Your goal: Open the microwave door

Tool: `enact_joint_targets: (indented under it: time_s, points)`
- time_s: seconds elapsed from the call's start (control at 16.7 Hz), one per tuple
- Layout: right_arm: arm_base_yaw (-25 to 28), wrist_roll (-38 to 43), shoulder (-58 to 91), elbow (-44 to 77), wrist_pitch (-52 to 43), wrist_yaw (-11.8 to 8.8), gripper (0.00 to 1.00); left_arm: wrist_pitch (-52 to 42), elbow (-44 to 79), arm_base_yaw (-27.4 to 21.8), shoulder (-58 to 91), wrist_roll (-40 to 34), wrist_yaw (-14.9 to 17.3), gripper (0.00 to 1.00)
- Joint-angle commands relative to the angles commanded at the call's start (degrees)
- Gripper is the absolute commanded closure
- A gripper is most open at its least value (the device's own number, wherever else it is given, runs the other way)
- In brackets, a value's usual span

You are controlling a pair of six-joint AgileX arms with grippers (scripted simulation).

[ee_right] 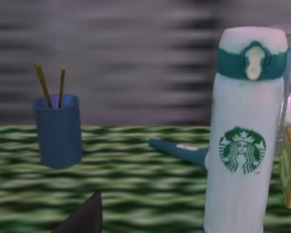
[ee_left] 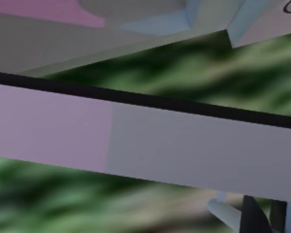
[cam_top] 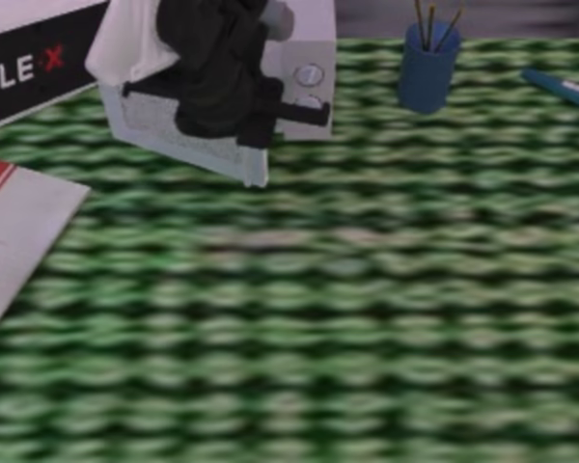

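The microwave door [cam_top: 188,145] stands partly swung out from the microwave [cam_top: 304,39], which sits at the far left-centre of the bench [cam_top: 367,318]. From above, the door's mesh panel angles away from the white body, its free edge out toward the near side and its other end near the microwave's left corner. The two round knobs [cam_top: 309,75] on the control strip show just to the right of the dark arm.

The left gripper [cam_top: 304,114] reaches down over the front of the microwave, right against the opening and the door's inner side. Its dark bulk hides the jaws from above, and the left wrist view shows mostly close, flat pale surfaces and a dark edge, with some green cloth and just a bit of the dark finger tips, so whether the jaws are apart or together cannot be told.

As a judgement, the task is well under way: the door is clearly off the front, but it looks short of fully open, so more swing is probably left.

Farther right on the bench stand a blue cup [cam_top: 427,68] with thin sticks in it and a teal pen-like object [cam_top: 560,89]. The right wrist view adds a white Starbucks flask [ee_right: 245,131] nearby; the right arm is parked out of the top view, only a dark jaw tip showing in its wrist view.
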Motion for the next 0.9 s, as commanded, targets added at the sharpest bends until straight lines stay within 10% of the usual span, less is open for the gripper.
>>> enact_joint_targets:
  time_s: [0.9]
  points:
    - [0.00, 0.00, 0.00, 0.00, 0.00, 0.00, 0.00, 2.26, -6.42, 1.78, -4.83, 7.19, 4.10, 1.00]
